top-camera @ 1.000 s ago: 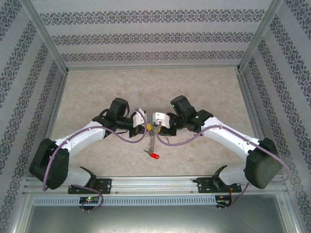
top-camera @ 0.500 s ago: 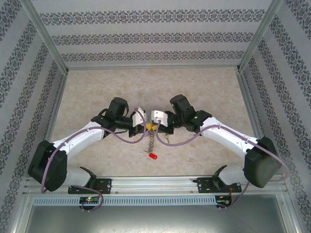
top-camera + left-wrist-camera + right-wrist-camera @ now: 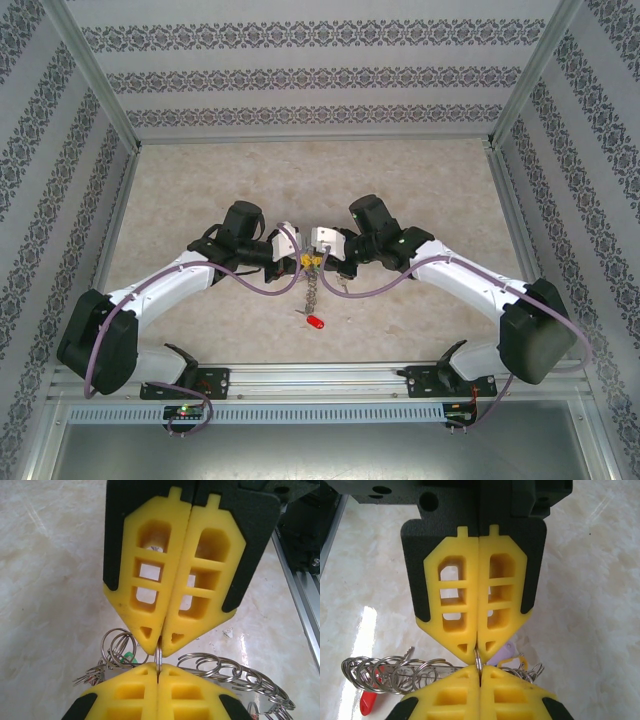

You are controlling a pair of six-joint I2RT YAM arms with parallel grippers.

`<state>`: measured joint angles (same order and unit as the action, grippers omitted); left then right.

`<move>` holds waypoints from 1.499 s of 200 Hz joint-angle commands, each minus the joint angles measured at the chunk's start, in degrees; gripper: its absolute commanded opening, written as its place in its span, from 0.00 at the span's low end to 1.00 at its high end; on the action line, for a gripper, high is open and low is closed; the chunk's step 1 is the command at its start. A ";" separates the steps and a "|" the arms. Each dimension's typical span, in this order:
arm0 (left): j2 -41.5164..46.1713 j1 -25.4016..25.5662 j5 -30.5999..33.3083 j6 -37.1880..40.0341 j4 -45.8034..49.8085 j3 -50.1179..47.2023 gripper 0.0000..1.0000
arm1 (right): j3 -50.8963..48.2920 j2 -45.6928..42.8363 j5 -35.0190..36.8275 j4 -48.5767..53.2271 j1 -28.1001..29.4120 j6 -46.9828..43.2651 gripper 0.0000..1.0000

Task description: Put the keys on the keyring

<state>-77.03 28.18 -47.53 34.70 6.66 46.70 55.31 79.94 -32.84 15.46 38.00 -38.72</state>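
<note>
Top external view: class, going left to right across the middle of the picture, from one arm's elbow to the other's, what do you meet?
In order: left arm's black elbow housing → left tool → keyring hanging where the tools meet → right tool → right arm's black elbow housing.

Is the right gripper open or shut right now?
Shut. In the right wrist view the right gripper's yellow fingers meet, pinching a thin metal ring at their tips.

Two hands, the left hand (image 3: 161, 645) and the right hand (image 3: 477, 655), carry four yellow fingers (image 3: 452, 605) in all, beside one keyring (image 3: 313, 288), one red tag (image 3: 318, 323), one green tag (image 3: 129, 657) and uncountably many small wire rings (image 3: 220, 667).
</note>
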 commanded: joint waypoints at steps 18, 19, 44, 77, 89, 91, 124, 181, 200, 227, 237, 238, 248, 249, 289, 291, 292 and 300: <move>2.80 0.27 -2.14 -0.90 -4.60 -1.36 0.19 | -2.80 -0.20 -7.52 -6.46 -2.34 4.88 0.00; 2.78 0.24 -2.18 -0.97 -4.70 -1.44 0.20 | -2.91 -0.30 -7.64 -6.66 -2.37 5.01 0.00; 2.78 -1.10 -3.91 -2.23 -6.92 -3.41 0.25 | -4.75 -1.02 -11.63 -10.97 -3.80 7.82 0.00; 1.51 -3.37 -8.53 -4.01 -8.84 -4.37 0.27 | -7.92 -1.53 -14.17 -18.50 -4.94 12.88 0.00; 1.12 -4.07 -9.43 -5.26 -10.86 -4.90 0.27 | -9.28 -1.63 -15.05 -21.84 -5.26 15.14 0.00; 1.04 -4.25 -9.60 -5.54 -11.22 -4.96 0.27 | -9.52 -1.68 -15.26 -22.82 -5.30 15.70 0.00; 0.48 -5.63 -11.23 -7.31 -14.19 -5.24 0.30 | -12.52 -1.54 -16.62 -30.93 -5.99 20.48 0.00; -0.64 -6.62 -13.98 -8.35 -15.36 -5.17 0.33 | -15.40 -1.81 -18.61 -40.84 -6.97 26.91 0.00; -1.28 -6.63 -14.08 -9.22 -17.23 -5.25 0.34 | -15.97 -2.14 -19.28 -42.17 -6.97 27.83 0.00; -2.18 -6.60 -15.24 -9.79 -18.02 -4.42 0.34 | -16.11 -2.43 -19.63 -42.91 -7.02 28.44 0.00; -2.34 -6.61 -15.60 -10.22 -18.75 -4.33 0.34 | -16.13 -2.51 -19.74 -42.90 -7.05 28.43 0.00; -2.29 -6.59 -15.63 -10.24 -18.81 -4.29 0.34 | -16.12 -2.51 -19.77 -42.94 -7.06 28.39 0.00; -2.42 -6.60 -15.96 -10.39 -19.00 -4.08 0.34 | -16.07 -2.42 -19.97 -42.97 -7.06 28.44 0.00; -2.42 -6.58 -15.99 -10.42 -18.98 -4.03 0.34 | -16.04 -2.42 -20.02 -42.97 -7.06 28.44 0.00; -2.58 -6.62 -17.44 -10.80 -18.97 -2.82 0.34 | -15.45 -1.81 -21.54 -42.95 -7.06 28.77 0.00; -2.53 -6.58 -17.47 -10.79 -18.92 -2.79 0.34 | -15.42 -1.72 -21.62 -42.97 -7.06 28.76 0.00; -2.52 -6.61 -17.49 -10.79 -18.90 -2.82 0.34 | -15.41 -1.72 -21.64 -42.93 -7.06 28.77 0.00; -2.42 -6.64 -17.53 -10.87 -18.78 -2.70 0.34 | -15.32 -1.65 -21.82 -42.92 -7.06 28.78 0.00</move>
<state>-79.18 22.00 -61.98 24.69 -9.67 42.00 39.57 79.44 -50.78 -23.46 31.24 -10.59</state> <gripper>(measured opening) 0.342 0.059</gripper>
